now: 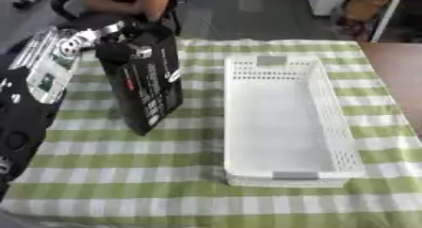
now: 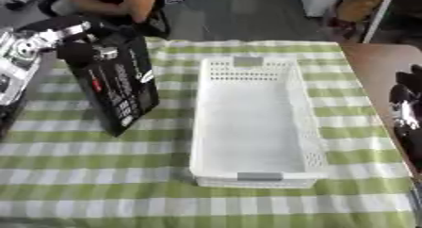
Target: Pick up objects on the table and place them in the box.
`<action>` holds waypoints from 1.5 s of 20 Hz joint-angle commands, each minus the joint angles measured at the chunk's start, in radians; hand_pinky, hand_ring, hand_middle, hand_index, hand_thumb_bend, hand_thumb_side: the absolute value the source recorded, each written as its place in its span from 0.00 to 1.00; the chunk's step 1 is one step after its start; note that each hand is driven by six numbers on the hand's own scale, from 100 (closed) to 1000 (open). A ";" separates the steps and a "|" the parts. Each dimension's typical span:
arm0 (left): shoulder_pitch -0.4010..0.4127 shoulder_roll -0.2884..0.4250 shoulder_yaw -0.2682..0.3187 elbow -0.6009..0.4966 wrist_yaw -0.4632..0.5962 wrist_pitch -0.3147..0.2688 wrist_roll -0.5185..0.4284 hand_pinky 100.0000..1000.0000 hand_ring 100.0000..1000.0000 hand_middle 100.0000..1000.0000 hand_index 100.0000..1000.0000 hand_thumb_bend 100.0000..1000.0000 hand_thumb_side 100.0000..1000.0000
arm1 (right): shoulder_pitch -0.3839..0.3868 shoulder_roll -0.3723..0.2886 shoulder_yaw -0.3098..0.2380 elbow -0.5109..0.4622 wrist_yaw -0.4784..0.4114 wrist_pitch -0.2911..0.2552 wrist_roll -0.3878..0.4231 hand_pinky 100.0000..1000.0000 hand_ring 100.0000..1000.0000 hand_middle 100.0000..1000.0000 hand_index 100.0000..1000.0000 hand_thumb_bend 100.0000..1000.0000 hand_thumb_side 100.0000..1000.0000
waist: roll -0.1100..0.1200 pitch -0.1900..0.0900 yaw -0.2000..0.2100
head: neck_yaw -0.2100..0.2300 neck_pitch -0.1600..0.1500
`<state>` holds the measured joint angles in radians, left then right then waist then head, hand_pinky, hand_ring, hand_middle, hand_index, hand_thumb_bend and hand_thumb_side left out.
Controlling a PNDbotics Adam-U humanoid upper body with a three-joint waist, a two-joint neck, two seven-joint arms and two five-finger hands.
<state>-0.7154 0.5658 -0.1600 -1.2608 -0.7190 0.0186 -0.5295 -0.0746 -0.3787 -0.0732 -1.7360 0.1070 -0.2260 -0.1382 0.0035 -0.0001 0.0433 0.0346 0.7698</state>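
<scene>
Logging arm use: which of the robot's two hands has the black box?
The left hand, gripping the top of the black box; the right hand sits apart at the right edge.

A flat black rectangular package with white and red print [image 1: 147, 83] stands tilted on one lower corner on the green-and-white checked cloth, just left of a long white perforated plastic basket [image 1: 336, 142], which lies empty.
</scene>
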 commanded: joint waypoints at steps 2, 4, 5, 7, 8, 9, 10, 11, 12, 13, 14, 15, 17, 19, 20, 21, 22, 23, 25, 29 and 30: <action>-0.028 0.013 -0.001 0.002 -0.013 -0.004 0.000 0.77 0.79 0.90 0.92 1.00 0.82 | -0.001 -0.027 -0.005 -0.007 -0.004 -0.001 0.001 0.82 0.84 0.76 0.92 0.20 0.62 | 0.000 -0.010 0.000 | -0.008 0.000; -0.030 0.012 -0.002 0.005 -0.013 -0.006 -0.001 0.77 0.79 0.90 0.92 1.00 0.82 | -0.001 -0.027 -0.005 -0.007 -0.004 -0.001 0.001 0.82 0.84 0.76 0.92 0.19 0.62 | 0.000 -0.010 -0.001 | -0.008 0.000; -0.030 0.011 -0.002 0.007 -0.013 -0.006 -0.001 0.77 0.79 0.90 0.92 1.00 0.82 | -0.001 -0.027 -0.005 -0.007 -0.004 -0.001 0.002 0.82 0.84 0.76 0.92 0.19 0.62 | 0.000 -0.010 -0.001 | -0.008 0.000; -0.031 0.010 -0.004 0.010 -0.014 -0.007 -0.003 0.77 0.79 0.90 0.92 1.00 0.82 | -0.001 -0.027 -0.005 -0.007 -0.004 -0.001 0.002 0.82 0.84 0.76 0.92 0.19 0.62 | 0.001 -0.010 -0.001 | -0.008 0.000; -0.031 0.010 -0.006 0.011 -0.015 -0.008 -0.004 0.77 0.79 0.90 0.92 1.00 0.82 | -0.001 -0.027 -0.005 -0.007 -0.004 -0.001 0.002 0.82 0.84 0.76 0.92 0.19 0.62 | 0.001 -0.010 -0.001 | -0.008 0.000; -0.033 0.010 -0.008 0.013 -0.017 -0.010 -0.006 0.77 0.79 0.90 0.91 1.00 0.83 | -0.001 -0.027 -0.005 -0.006 -0.004 -0.001 0.002 0.82 0.84 0.76 0.92 0.19 0.62 | 0.001 -0.010 -0.001 | -0.008 0.000; -0.034 0.011 -0.011 0.015 -0.019 -0.012 -0.008 0.77 0.79 0.90 0.91 1.00 0.83 | -0.001 -0.027 -0.004 -0.006 -0.004 -0.001 0.002 0.82 0.84 0.76 0.92 0.19 0.62 | 0.001 -0.010 -0.002 | -0.007 0.000; -0.035 0.012 -0.015 0.017 -0.024 -0.015 -0.010 0.77 0.78 0.89 0.90 1.00 0.83 | -0.001 -0.028 -0.004 -0.006 -0.004 -0.001 0.002 0.82 0.84 0.76 0.92 0.19 0.62 | 0.001 -0.010 -0.002 | -0.008 0.000; -0.038 0.013 -0.021 0.021 -0.030 -0.019 -0.013 0.77 0.78 0.89 0.90 1.00 0.83 | -0.001 -0.028 -0.004 -0.006 -0.004 -0.001 0.002 0.82 0.84 0.76 0.92 0.19 0.62 | 0.002 -0.010 -0.002 | -0.008 0.000; -0.040 0.014 -0.025 0.025 -0.037 -0.023 -0.016 0.77 0.78 0.87 0.90 1.00 0.83 | -0.001 -0.028 -0.004 -0.006 -0.004 -0.001 0.003 0.82 0.84 0.76 0.92 0.19 0.62 | 0.002 -0.010 -0.002 | -0.008 0.000; -0.043 0.014 -0.030 0.029 -0.044 -0.028 -0.018 0.77 0.78 0.87 0.90 1.00 0.83 | -0.001 -0.029 -0.004 -0.006 -0.004 -0.001 0.003 0.82 0.84 0.76 0.92 0.19 0.62 | 0.003 -0.010 -0.003 | -0.009 0.000; -0.046 0.016 -0.035 0.033 -0.051 -0.033 -0.021 0.76 0.77 0.86 0.89 1.00 0.83 | -0.002 -0.029 -0.003 -0.006 -0.004 -0.001 0.003 0.82 0.84 0.76 0.92 0.19 0.62 | 0.003 -0.011 -0.003 | -0.010 0.000; -0.054 0.019 -0.044 0.040 -0.062 -0.043 -0.025 0.72 0.75 0.84 0.88 1.00 0.83 | -0.001 -0.030 -0.003 -0.006 -0.004 -0.001 0.004 0.82 0.84 0.76 0.92 0.19 0.62 | 0.004 -0.011 -0.003 | -0.011 0.000; -0.061 0.023 -0.052 0.045 -0.069 -0.052 -0.028 0.66 0.73 0.81 0.87 1.00 0.81 | -0.001 -0.030 -0.003 -0.005 -0.004 -0.002 0.004 0.82 0.84 0.76 0.92 0.19 0.62 | 0.005 -0.011 -0.003 | -0.013 0.000; -0.064 0.024 -0.056 0.046 -0.072 -0.057 -0.030 0.67 0.73 0.81 0.88 1.00 0.81 | -0.002 -0.031 -0.003 -0.005 -0.004 -0.002 0.004 0.82 0.84 0.76 0.92 0.19 0.62 | 0.005 -0.012 -0.004 | -0.013 0.000; -0.067 0.026 -0.060 0.048 -0.074 -0.062 -0.031 0.63 0.70 0.79 0.87 1.00 0.81 | -0.002 -0.031 -0.003 -0.005 -0.004 -0.002 0.004 0.82 0.84 0.76 0.92 0.19 0.62 | 0.006 -0.012 -0.004 | -0.013 0.000; -0.070 0.028 -0.064 0.049 -0.076 -0.067 -0.034 0.62 0.70 0.78 0.87 1.00 0.80 | -0.002 -0.031 -0.002 -0.005 -0.004 -0.002 0.005 0.82 0.84 0.76 0.92 0.19 0.62 | 0.006 -0.012 -0.004 | -0.014 0.000; -0.072 0.029 -0.069 0.050 -0.079 -0.071 -0.037 0.60 0.68 0.77 0.86 1.00 0.80 | -0.002 -0.031 -0.002 -0.005 -0.004 -0.002 0.005 0.82 0.84 0.76 0.92 0.19 0.62 | 0.006 -0.012 -0.005 | -0.014 0.000; -0.078 0.031 -0.080 0.055 -0.088 -0.082 -0.044 0.58 0.64 0.74 0.85 1.00 0.76 | -0.003 -0.031 -0.002 -0.005 -0.004 -0.002 0.006 0.82 0.84 0.76 0.92 0.19 0.62 | 0.007 -0.012 -0.006 | -0.013 0.000; -0.090 0.034 -0.107 0.068 -0.110 -0.109 -0.062 0.47 0.53 0.66 0.83 1.00 0.66 | -0.004 -0.031 -0.001 -0.005 -0.004 -0.002 0.007 0.82 0.84 0.76 0.92 0.19 0.62 | 0.008 -0.012 -0.009 | -0.013 0.000; -0.092 0.034 -0.113 0.072 -0.114 -0.115 -0.066 0.48 0.54 0.66 0.83 1.00 0.67 | -0.004 -0.031 -0.001 -0.005 -0.004 -0.002 0.007 0.82 0.84 0.76 0.92 0.19 0.62 | 0.008 -0.012 -0.010 | -0.013 0.000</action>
<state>-0.7950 0.5772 -0.2597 -1.1946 -0.8199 -0.0855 -0.5885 -0.0746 -0.3796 -0.0728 -1.7303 0.1069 -0.2270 -0.1336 0.0111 -0.0039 0.0352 0.0334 0.7698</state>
